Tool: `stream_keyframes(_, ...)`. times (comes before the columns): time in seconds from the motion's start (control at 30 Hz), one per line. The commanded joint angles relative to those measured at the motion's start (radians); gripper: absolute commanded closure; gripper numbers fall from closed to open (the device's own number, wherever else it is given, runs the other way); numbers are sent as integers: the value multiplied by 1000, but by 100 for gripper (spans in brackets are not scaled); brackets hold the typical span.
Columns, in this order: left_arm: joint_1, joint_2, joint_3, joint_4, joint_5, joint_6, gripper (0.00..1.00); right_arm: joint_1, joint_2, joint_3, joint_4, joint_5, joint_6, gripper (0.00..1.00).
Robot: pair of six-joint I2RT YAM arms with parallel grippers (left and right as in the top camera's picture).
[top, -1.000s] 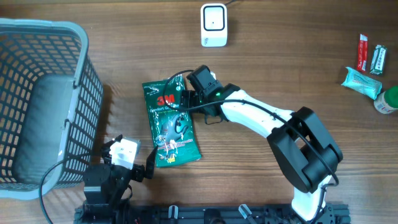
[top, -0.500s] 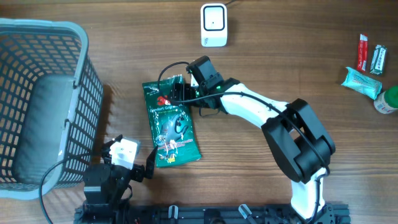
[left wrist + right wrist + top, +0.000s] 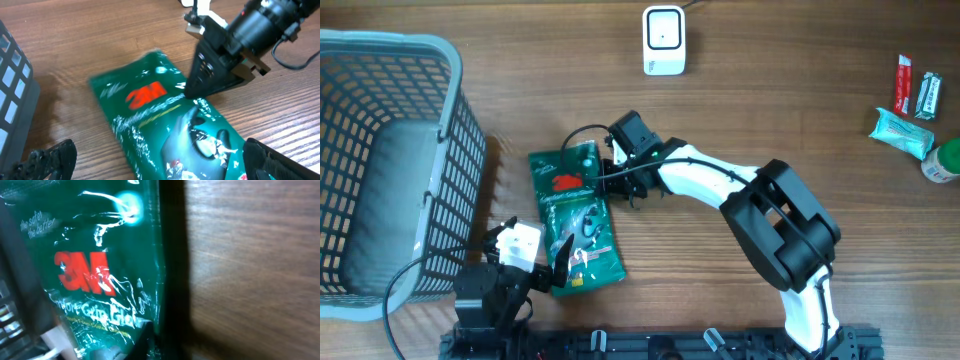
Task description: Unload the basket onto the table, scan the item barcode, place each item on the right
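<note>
Overhead: right tool [image 3: 604, 172] at green 3M packet [image 3: 570, 222] edge.

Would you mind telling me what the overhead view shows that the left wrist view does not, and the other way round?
Only overhead: the whole basket, the white scanner, and small packets off to the right. Only left wrist: the red 3M logo on the green package, readable up close, and the right gripper tapering shut onto the package's edge. Both: the package lying on the wooden table with the right gripper at its side.
</note>
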Motion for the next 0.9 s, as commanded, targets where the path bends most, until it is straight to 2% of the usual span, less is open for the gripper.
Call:
stream_keyframes(0.0,4,-6,-5,2,18,-6,0,6,76,-46,-41,46,32,0)
stream_keyframes(0.2,4,-6,-5,2,18,-6,0,6,76,-46,-10,-51,32,1)
stream_keyframes(0.3,4,-6,-5,2,18,-6,0,13,77,-47,-5,-10,26,57)
stream_keyframes(0.37,4,-6,-5,2,18,-6,0,35,82,-47,16,4,27,60)
stream_keyframes(0.47,4,-6,-5,2,18,-6,0,89,107,-46,85,-6,39,56)
stream_keyframes(0.6,4,-6,-5,2,18,-6,0,111,116,-46,118,-9,53,95)
stream_keyframes(0.77,4,-6,-5,2,18,-6,0,52,112,-45,104,-92,63,96)
stream_keyframes(0.87,4,-6,-5,2,18,-6,0,-43,55,-45,-25,-84,96,95)
